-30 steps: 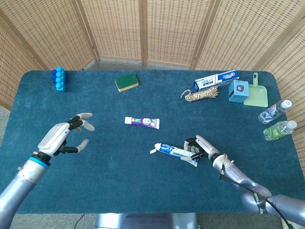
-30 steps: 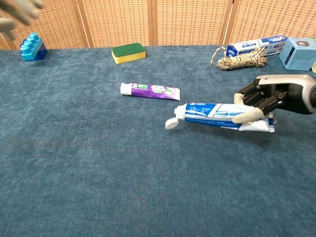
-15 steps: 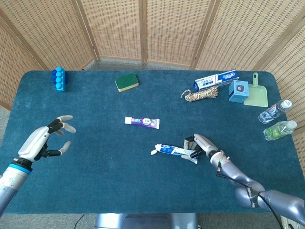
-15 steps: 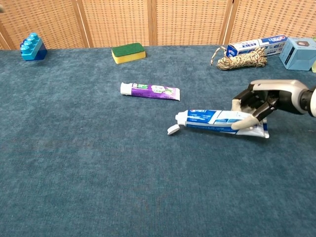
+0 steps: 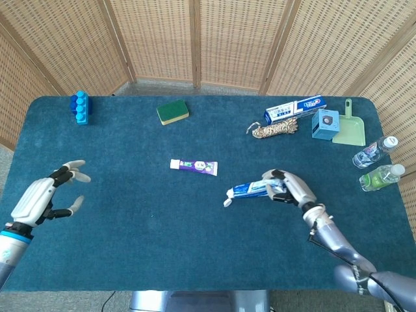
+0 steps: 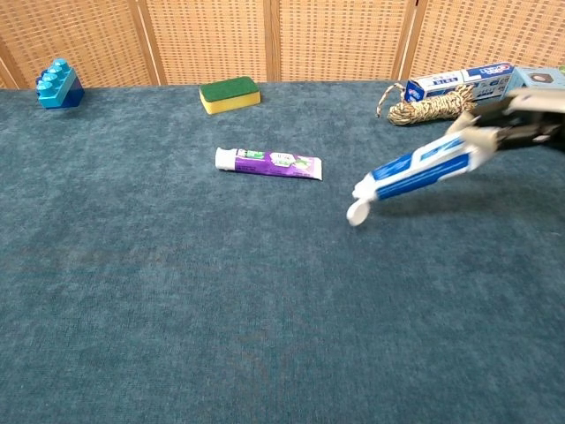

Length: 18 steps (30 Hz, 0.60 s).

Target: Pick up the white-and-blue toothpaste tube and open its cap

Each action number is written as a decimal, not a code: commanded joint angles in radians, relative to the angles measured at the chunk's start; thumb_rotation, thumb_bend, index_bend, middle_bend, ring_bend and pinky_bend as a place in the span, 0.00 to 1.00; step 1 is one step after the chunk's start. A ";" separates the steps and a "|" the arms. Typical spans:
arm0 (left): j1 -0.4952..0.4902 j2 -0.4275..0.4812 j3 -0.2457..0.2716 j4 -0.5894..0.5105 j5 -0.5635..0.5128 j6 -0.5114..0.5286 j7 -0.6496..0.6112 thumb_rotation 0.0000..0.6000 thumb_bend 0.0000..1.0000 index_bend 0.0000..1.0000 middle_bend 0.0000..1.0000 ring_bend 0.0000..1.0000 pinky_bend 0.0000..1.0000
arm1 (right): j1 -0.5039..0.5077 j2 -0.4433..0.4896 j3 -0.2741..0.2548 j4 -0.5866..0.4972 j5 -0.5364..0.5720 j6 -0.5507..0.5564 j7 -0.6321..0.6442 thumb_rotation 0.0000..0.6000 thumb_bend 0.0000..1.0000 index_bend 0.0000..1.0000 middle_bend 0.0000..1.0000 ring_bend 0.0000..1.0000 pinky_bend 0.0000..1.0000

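At the 9 o'clock edge of the dark blue cloth-covered table [image 5: 130, 227], the left hand [image 5: 40, 200] hovers with its fingers spread wide and nothing in them; only the head view shows it. Toward 11 o'clock stands a stack of bright blue toy bricks [image 5: 79, 107], and further right, near 12 o'clock, lies a green-and-yellow sponge [image 5: 172, 112]. Close to the table's centre a small purple-and-white tube [image 5: 194, 166] lies flat.

Just right of centre, toward 4 o'clock, the white-and-blue toothpaste tube [image 5: 250, 190] is lifted off the table, tilted with its nozzle end low and to the left, its white flip cap [image 6: 357, 212] hanging open at that end. The right hand [image 5: 290, 187] grips the tube's crimped tail end, fingers wrapped round it; in the chest view the tube clearly floats above the cloth.

Toward 1 o'clock sit a coil of pale twisted rope [image 5: 274, 129] and, touching it from behind, a long blue-and-white toothpaste carton [image 5: 294, 108]. Right of these come a light blue cube-shaped box [image 5: 324, 123] and a pale green plastic dustpan [image 5: 349, 129]. At the 3 o'clock edge stand two clear plastic bottles [image 5: 378, 164].
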<state>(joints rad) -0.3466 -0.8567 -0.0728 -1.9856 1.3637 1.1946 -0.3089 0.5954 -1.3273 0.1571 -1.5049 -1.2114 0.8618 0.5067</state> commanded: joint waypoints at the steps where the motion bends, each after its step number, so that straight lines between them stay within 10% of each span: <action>1: 0.047 -0.017 0.028 0.026 0.018 0.050 0.051 1.00 0.40 0.35 0.17 0.18 0.26 | -0.057 0.057 -0.006 -0.051 -0.015 0.081 -0.054 0.67 0.64 0.39 0.29 0.18 0.21; 18: 0.086 -0.020 0.023 0.053 0.000 0.049 -0.025 1.00 0.39 0.32 0.16 0.17 0.25 | -0.046 -0.014 0.008 -0.057 -0.010 0.012 -0.010 0.71 0.61 0.40 0.29 0.17 0.21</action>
<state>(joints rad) -0.2597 -0.8771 -0.0487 -1.9331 1.3642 1.2440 -0.3336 0.5363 -1.3129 0.1586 -1.5826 -1.2275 0.8919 0.5171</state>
